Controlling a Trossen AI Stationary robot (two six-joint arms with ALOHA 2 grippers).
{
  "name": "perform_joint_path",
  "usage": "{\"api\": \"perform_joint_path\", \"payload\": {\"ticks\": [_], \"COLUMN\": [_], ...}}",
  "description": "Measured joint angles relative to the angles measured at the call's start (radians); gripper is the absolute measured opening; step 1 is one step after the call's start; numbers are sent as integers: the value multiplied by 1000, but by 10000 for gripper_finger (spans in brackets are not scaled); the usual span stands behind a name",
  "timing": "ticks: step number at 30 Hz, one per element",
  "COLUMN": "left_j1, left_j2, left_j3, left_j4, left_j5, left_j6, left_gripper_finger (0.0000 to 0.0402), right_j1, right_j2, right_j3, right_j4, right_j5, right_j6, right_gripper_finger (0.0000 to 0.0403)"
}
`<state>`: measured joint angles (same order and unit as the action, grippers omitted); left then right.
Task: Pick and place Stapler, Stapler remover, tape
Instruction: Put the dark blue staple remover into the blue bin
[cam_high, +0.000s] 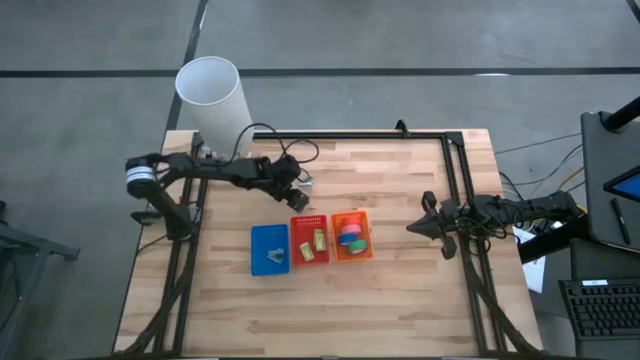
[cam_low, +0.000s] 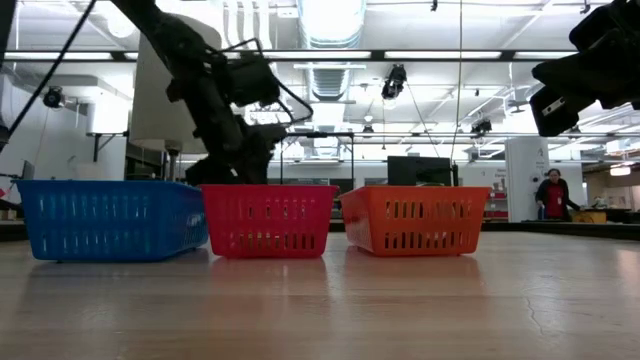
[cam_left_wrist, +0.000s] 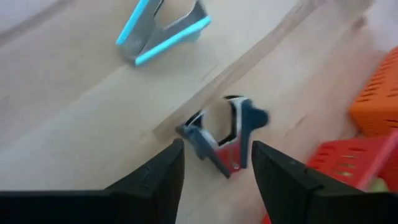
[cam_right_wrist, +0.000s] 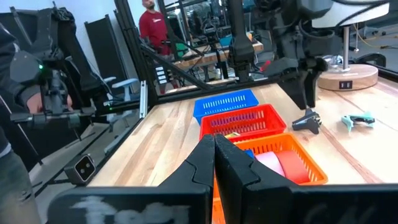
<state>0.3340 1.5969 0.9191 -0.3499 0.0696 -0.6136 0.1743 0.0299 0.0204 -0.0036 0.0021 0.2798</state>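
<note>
A dark blue staple remover (cam_left_wrist: 224, 138) lies on the wooden table just beyond the red basket (cam_high: 309, 240). My left gripper (cam_left_wrist: 214, 169) hovers over it, open, one finger on each side, not touching. A second, light blue staple remover (cam_left_wrist: 163, 30) lies farther off on the table. The dark remover (cam_right_wrist: 308, 120) and the light remover (cam_right_wrist: 357, 120) also show in the right wrist view. Green, blue and pink tape rolls (cam_high: 351, 234) lie in the orange basket (cam_high: 366, 250). Grey metal items (cam_high: 271, 258) lie in the blue basket (cam_high: 256, 240). My right gripper (cam_high: 413, 227) waits shut at the table's right.
The three baskets stand in a row at mid-table, and yellow-green blocks (cam_high: 306, 248) lie in the red one. A tall white cylinder (cam_high: 213, 100) stands at the far left corner. A black frame rail (cam_high: 350, 135) runs along the far side. A person (cam_low: 551, 193) stands in the room behind.
</note>
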Motion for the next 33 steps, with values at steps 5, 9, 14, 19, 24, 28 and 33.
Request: {"api": "perform_joint_path", "payload": {"ticks": [5,9,14,19,24,28,33], "left_j1": [1,5,5,5,12,22,26], "left_j2": [61,99,118,117,119,119,114], "left_j3": [27,28,31,31,25,25,25], "left_j4": [18,16,36,63,52,44,33], "left_j5": [0,0,-5,-34,-55,-53,-47], "left_j6": [-9,-24,-19,27,31,43,74], "left_gripper_finger": [188,188,180,140,72,39,39], "right_j1": [0,0,0,0,0,0,0], "right_j2": [0,0,0,0,0,0,0], "right_j3": [0,0,0,0,0,0,0], "right_j4": [0,0,0,0,0,0,0], "right_j5": [0,0,0,0,0,0,0], "right_j6": [0,0,0,0,0,0,0], "right_gripper_finger": [8,8,9,8,8,8,8]}}
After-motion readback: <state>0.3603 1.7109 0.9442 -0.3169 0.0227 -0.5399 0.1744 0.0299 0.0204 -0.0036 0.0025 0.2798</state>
